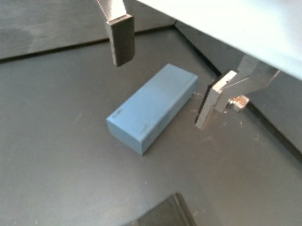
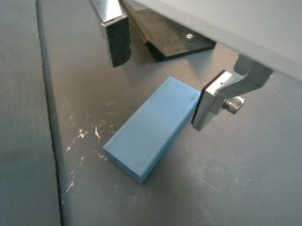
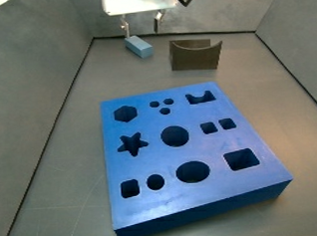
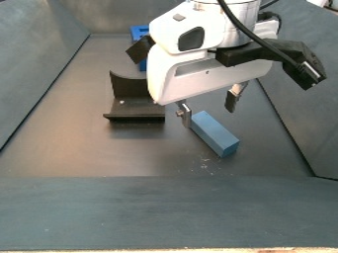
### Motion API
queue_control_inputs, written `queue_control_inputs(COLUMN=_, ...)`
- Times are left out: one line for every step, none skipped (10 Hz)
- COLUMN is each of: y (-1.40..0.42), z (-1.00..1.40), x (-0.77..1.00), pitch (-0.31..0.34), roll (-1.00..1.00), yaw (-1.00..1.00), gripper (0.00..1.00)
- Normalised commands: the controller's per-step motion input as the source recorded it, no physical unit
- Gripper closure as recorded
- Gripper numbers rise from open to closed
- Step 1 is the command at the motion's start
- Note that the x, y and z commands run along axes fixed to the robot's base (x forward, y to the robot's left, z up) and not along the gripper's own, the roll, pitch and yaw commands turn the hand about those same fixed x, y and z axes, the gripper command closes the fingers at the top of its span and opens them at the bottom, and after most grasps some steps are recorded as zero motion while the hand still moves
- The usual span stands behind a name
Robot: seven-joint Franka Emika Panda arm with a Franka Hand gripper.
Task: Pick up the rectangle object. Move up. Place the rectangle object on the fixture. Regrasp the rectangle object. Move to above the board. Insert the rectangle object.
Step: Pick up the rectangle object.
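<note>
Gripper (image 1: 165, 78) jaws apart, above rectangle object (image 1: 154, 108) on floor.

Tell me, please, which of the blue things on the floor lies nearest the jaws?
The small grey-blue block, lying flat below the fingers of the open gripper without touching them. The other blue thing, the big board with shaped holes, sits far off.

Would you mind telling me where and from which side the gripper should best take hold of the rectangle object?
Grip the rectangle object across its two long side faces, near mid-length, coming straight down from above. It lies flat on the floor, and the open gripper hangs above its middle, fingers to either side.
</note>
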Motion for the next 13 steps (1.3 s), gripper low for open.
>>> queue_control_inputs(y=0.00, z=0.00, x=0.00, pitch=0.034, roll=0.00, yaw=0.00, gripper=0.00)
queue_control_inputs(y=0.05, z=-0.61, x=0.00, pitch=0.000, roll=-0.01, yaw=0.00, gripper=0.00)
queue_control_inputs(y=0.07, z=-0.91, x=-0.33, pitch=-0.266, roll=-0.01, yaw=0.00, gripper=0.00)
queue_control_inputs(y=0.01, z=-0.10, x=-0.43, pitch=-0.200, roll=-0.08, yaw=0.13, gripper=0.00)
queue_control_inputs(y=0.00, z=0.00, x=-0.04, pitch=0.000, roll=0.00, yaw=0.00, gripper=0.00)
queue_control_inputs(y=0.22, z=-0.28, x=-0.51, pitch=-0.246, roll=-0.29, yaw=0.09, gripper=0.00)
queue_control_inputs(y=0.25, z=0.00, x=-0.29, pitch=-0.183, roll=-0.29, yaw=0.09, gripper=0.00)
queue_control_inputs(y=0.00, z=-0.05, x=0.00, pitch=0.000, roll=0.00, yaw=0.00, gripper=0.00)
queue_control_inputs(y=-0.05, z=-0.49, x=0.06, pitch=0.154, roll=0.00, yaw=-0.18, gripper=0.00)
queue_control_inputs(y=-0.01, z=0.00, x=0.07, pitch=0.054, roll=0.00, yaw=-0.06, gripper=0.00)
queue_control_inputs(y=0.00, z=0.00, x=0.00, pitch=0.000, roll=0.00, yaw=0.00, gripper=1.00)
queue_control_inputs(y=0.00, z=0.00, x=0.00, pitch=0.000, roll=0.00, yaw=0.00, gripper=1.00)
queue_control_inputs(y=0.00, z=0.00, x=0.00, pitch=0.000, roll=0.00, yaw=0.00, gripper=1.00)
